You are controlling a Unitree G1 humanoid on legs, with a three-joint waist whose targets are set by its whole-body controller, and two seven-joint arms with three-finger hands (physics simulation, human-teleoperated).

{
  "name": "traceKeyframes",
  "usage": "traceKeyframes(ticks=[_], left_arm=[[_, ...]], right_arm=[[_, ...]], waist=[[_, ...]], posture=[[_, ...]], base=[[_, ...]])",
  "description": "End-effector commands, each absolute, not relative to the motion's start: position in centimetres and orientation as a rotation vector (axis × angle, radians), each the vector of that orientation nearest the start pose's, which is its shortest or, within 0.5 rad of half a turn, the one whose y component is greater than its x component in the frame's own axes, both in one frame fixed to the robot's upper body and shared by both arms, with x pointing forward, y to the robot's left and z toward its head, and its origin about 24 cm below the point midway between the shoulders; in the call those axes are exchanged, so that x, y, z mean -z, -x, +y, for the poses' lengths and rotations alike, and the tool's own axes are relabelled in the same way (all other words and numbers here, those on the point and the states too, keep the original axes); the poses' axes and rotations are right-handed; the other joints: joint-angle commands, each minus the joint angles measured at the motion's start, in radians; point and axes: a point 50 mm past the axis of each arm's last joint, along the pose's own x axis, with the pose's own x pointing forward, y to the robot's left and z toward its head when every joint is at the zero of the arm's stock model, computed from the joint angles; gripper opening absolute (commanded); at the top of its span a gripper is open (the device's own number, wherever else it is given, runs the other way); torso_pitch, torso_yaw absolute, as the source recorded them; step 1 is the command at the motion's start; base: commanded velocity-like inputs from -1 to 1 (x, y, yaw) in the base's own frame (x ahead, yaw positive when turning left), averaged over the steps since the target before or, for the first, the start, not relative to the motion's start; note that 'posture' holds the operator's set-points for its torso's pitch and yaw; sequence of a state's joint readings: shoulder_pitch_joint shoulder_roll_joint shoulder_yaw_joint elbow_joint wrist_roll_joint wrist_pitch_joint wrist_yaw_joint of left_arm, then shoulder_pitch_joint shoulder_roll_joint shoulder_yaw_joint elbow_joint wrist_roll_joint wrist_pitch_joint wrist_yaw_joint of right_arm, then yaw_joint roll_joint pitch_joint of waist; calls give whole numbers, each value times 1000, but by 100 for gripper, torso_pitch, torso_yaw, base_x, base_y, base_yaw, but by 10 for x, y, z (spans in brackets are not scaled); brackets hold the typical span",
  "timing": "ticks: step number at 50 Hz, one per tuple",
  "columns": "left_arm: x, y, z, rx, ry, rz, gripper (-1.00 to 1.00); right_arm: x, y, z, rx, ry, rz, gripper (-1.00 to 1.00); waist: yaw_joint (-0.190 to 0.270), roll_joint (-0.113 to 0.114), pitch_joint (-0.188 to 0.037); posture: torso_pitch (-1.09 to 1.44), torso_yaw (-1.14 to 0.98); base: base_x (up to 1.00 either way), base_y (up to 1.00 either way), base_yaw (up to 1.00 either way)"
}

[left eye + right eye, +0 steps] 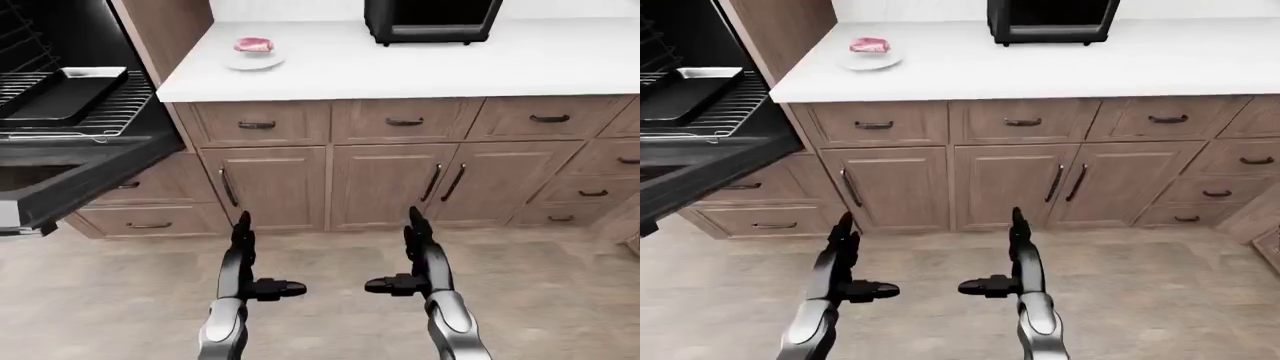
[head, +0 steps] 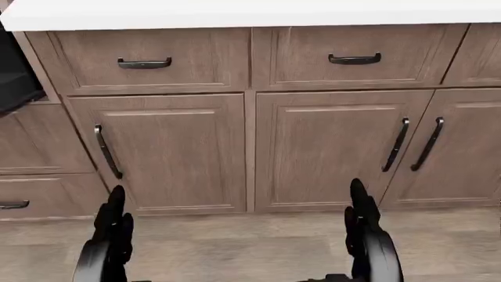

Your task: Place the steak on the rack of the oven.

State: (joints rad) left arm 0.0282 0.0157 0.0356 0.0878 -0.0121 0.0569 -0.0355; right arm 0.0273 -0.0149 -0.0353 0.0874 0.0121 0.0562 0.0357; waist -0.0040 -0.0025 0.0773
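A: Steak (image 1: 254, 45) sits on a small white plate (image 1: 254, 63) on the bench (image 1: 420, 67), at about 11 o'clock in the left-eye view, near the bench's left end. Untouched.

B: And the oven?

A: Door (image 1: 70, 184) hangs open at 9 o'clock. The rack (image 1: 115, 112) is pulled out, with a dark tray (image 1: 62, 94) already lying on its left part. Bare wire shows to the tray's right.

B: Hands?

A: Both low, at 6 o'clock, well apart from the bench. Left hand (image 1: 243, 259) and right hand (image 1: 420, 255) stand upright, fingers apart, thumbs pointing inward at each other, holding nothing.

B: Best approach to the step in hand?

A: Likely the robot should close in on the bench first; the steak looks out of reach from here. The left hand seems the nearer one. It should come down over the steak, clear of the plate's rim, then carry it to the bare wire at 9 o'clock, above the open door.
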Motion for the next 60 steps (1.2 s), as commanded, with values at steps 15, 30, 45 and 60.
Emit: traceKeyframes(ticks=[15, 30, 45, 60], left_arm=[[-45, -258, 160, -8, -1, 14, 100], [-92, -297, 160, -23, 23, -36, 100], [-191, -328, 165, -60, 68, -84, 100], [-269, -349, 191, -92, 96, -129, 100]], right_arm=[[-44, -255, -162, 5, -31, -6, 100], [-98, -289, -169, 39, -12, -51, 100], [-213, -295, -196, 66, 38, -110, 100], [-284, -297, -202, 22, 47, -133, 100]], waist=[[8, -5, -80], [9, -5, -97], [11, -10, -83], [12, -7, -63]], posture=[[0, 0], [0, 0], [0, 0], [0, 0]], base=[[0, 0, 0], [0, 0, 0], [0, 0, 0], [0, 0, 0]])
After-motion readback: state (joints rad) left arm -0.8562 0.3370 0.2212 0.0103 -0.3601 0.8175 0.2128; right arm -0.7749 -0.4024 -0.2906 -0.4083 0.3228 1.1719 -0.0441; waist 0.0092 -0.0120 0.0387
